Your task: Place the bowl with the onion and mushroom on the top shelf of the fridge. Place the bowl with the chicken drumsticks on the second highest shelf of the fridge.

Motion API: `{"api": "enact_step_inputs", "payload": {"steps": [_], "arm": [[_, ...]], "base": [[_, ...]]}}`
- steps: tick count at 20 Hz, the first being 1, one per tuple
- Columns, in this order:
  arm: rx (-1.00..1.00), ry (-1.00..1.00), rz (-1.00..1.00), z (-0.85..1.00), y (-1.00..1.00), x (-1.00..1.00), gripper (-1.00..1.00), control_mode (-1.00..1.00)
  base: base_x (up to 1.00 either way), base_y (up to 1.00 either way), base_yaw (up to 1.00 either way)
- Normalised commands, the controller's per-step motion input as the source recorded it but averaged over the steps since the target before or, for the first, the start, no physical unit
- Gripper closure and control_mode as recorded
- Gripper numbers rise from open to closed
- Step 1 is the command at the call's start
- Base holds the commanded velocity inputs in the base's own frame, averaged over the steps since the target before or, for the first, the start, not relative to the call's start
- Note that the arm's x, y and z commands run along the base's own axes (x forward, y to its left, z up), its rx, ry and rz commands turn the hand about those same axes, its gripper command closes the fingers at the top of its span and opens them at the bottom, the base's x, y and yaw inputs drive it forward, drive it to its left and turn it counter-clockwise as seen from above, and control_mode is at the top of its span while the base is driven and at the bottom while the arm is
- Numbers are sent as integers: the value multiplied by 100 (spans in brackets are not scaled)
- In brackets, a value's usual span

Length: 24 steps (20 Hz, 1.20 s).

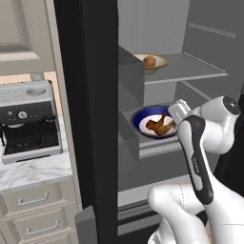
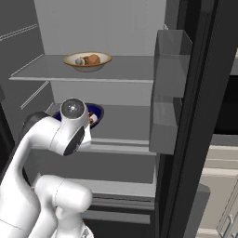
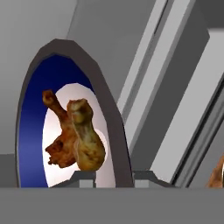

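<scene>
Drumstick bowl sits on second shelf, rim pinched by near-closed gripper at its arm-side edge, looks like; move farther in next.

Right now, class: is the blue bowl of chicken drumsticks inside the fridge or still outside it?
Inside. The blue bowl with the chicken drumsticks sits on the second highest shelf, below the tan bowl on the top shelf.

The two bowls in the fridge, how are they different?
The tan bowl sits on the top shelf; the blue bowl sits one shelf lower. The tan bowl holds small round food, the blue bowl holds chicken drumsticks. The gripper grips the blue bowl's rim; the tan bowl stands free. Both are round, shallow and upright.
</scene>
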Motion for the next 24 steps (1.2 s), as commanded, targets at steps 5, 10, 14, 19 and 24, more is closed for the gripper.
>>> {"api": "enact_step_inputs", "payload": {"steps": [5, 10, 14, 19, 24], "arm": [[0, 3, -11, -50, -9, 90, 100, -100], [1, 6, -12, -52, 0, 98, 100, -100], [3, 1, -9, -34, 0, 100, 100, -100], [3, 0, -7, -29, 0, 99, 100, -100], [0, 1, -3, -14, 0, 77, -100, -100]], "base": [[0, 0, 0], [0, 0, 0], [0, 0, 0], [0, 0, 0], [0, 0, 0]]}}
